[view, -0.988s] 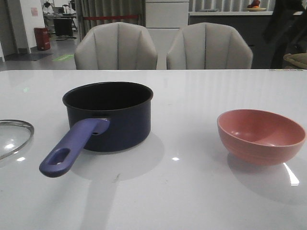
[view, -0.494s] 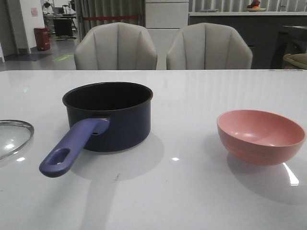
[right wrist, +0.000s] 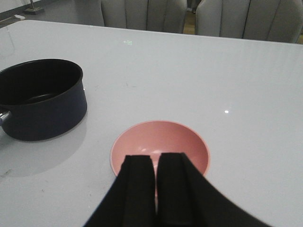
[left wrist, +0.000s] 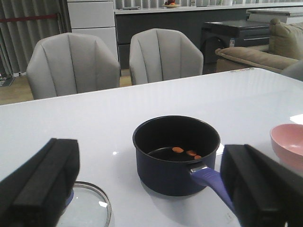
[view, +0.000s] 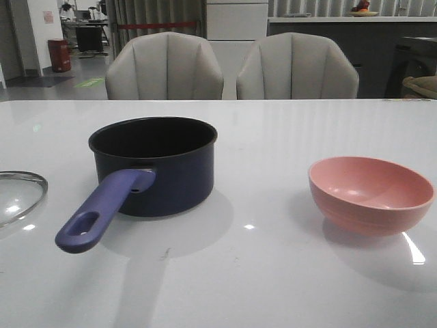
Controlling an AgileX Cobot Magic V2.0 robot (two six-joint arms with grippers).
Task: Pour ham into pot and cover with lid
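The dark navy pot (view: 153, 171) stands left of centre, its purple-blue handle (view: 102, 208) pointing toward me. A few orange ham pieces (left wrist: 185, 152) lie on its black bottom in the left wrist view. The glass lid (view: 17, 195) lies flat at the table's left edge, partly cut off; it also shows in the left wrist view (left wrist: 87, 208). My left gripper (left wrist: 150, 179) is wide open and empty, back from the pot (left wrist: 176, 156) and over the lid. My right gripper (right wrist: 155, 163) is shut and empty above the near rim of the pink bowl (right wrist: 161, 142). Neither gripper shows in the front view.
The pink bowl (view: 372, 195) stands on the right and looks empty. Two grey chairs (view: 165, 65) stand behind the table's far edge. The white table top (view: 273, 137) is glossy with light spots.
A dark shape at the top right of the front view has gone out of sight. The pot, bowl and lid have not moved.
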